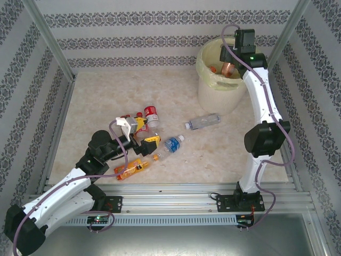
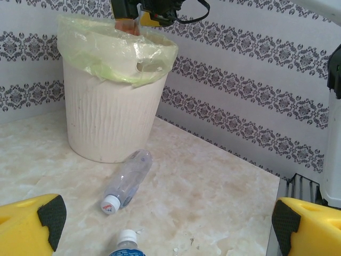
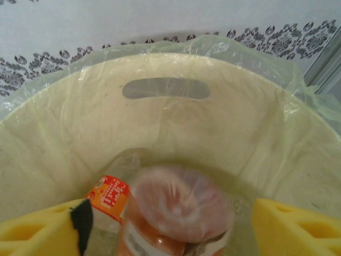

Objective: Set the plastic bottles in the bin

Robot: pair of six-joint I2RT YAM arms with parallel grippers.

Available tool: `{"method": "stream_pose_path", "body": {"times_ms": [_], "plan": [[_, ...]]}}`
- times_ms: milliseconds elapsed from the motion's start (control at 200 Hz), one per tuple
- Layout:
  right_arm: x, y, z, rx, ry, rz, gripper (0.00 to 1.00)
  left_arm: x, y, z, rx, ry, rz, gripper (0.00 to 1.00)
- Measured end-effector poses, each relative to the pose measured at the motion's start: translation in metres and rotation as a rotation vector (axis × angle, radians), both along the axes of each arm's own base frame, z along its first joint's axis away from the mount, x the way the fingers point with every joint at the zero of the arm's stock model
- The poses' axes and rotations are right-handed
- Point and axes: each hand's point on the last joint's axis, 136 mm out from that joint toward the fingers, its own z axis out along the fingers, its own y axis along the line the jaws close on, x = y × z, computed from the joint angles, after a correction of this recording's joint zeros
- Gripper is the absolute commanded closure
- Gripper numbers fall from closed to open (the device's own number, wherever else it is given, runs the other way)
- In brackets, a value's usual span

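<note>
Left pincer (image 2: 168, 223) hangs spread and empty, right pincer (image 3: 170, 216) gapes over the bin (image 3: 160, 125) — the clear bottle (image 2: 128, 178) looks light, slick, crushable; best gripped mid-body.

A pale marbled table (image 1: 101, 93) carries everything; a white bin (image 1: 213, 98) with a yellow-green liner stands at its far right corner; a clear bottle (image 1: 202, 121) lies on its side near the foot of the bin; toward the middle lies a blue-labelled bottle (image 1: 171, 145); an orange bottle (image 1: 133, 168) lies closer to the near edge; a red-labelled bottle (image 1: 151, 114) sits just behind them.
</note>
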Motion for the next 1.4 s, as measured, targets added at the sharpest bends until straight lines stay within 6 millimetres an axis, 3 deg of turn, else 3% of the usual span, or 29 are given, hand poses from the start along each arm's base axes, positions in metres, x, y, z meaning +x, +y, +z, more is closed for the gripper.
{"method": "stream_pose_path", "body": {"times_ms": [270,540,644,764,929,1204,1404], "plan": [[-0.016,0.009,0.017,0.042,-0.013,0.046,0.12,0.0,-0.001,-0.005,0.014,0.013,-0.001,0.0],[-0.091,0.029,0.061,0.098,-0.092,0.116,0.1,0.001,-0.003,-0.01,0.023,0.028,-0.008,0.0],[-0.106,0.038,0.081,0.138,-0.183,0.143,0.09,0.0,-0.005,-0.012,0.027,0.034,-0.014,0.0],[-0.158,0.044,0.034,0.205,-0.104,0.135,0.08,-0.003,-0.007,-0.014,0.037,0.032,-0.026,0.0],[-0.2,0.05,-0.013,0.303,-0.061,0.115,0.02,-0.006,-0.009,-0.019,0.062,0.037,-0.035,0.0],[-0.242,0.042,-0.102,0.421,0.041,0.011,0.02,-0.008,-0.011,-0.026,0.087,0.046,-0.043,0.0],[-0.254,0.041,-0.143,0.507,0.088,-0.056,0.02,-0.008,-0.01,-0.028,0.096,0.055,-0.044,0.0]]}}
